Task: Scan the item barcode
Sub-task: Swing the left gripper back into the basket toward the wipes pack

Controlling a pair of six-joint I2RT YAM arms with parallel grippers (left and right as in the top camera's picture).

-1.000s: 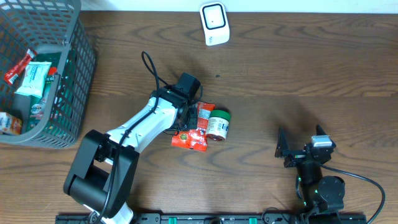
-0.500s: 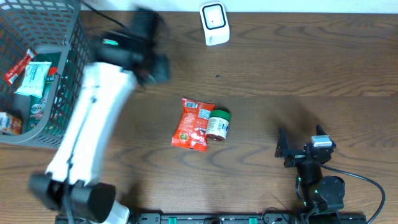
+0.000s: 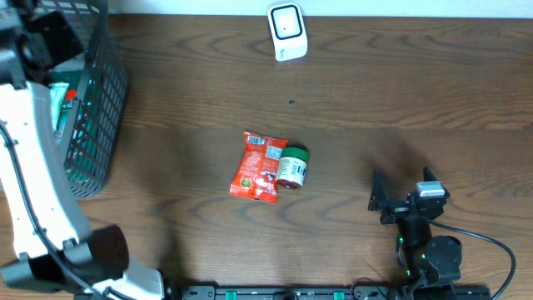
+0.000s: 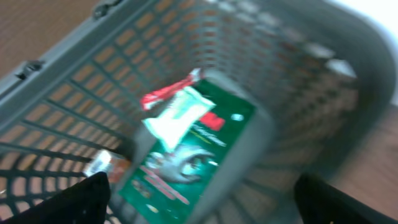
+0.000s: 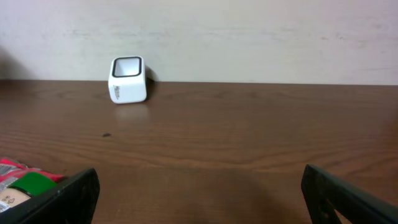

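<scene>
The white barcode scanner [image 3: 287,32] stands at the table's far edge, also in the right wrist view as the scanner [image 5: 128,79]. A red snack packet [image 3: 260,165] lies mid-table, barcode label up, touching a small green-lidded jar [image 3: 292,167]. My left gripper [image 3: 52,43] hangs open over the grey basket [image 3: 104,92] at the far left. In the blurred left wrist view, the gripper [image 4: 202,190] holds nothing above a green packet [image 4: 193,155], a white packet [image 4: 177,115] and a red wrapper [image 4: 165,93]. My right gripper [image 3: 401,197] rests open at the front right.
The basket's mesh wall [image 4: 298,74] rises around the packets below the left gripper. In the right wrist view, the open gripper [image 5: 199,186] faces bare wood, with the jar [image 5: 31,185] and red packet [image 5: 9,167] at the lower left.
My left arm has swung from the red packet at mid-table over to the basket, and its jaws went from shut to open. The packet stays beside the jar. The right arm has not moved.
</scene>
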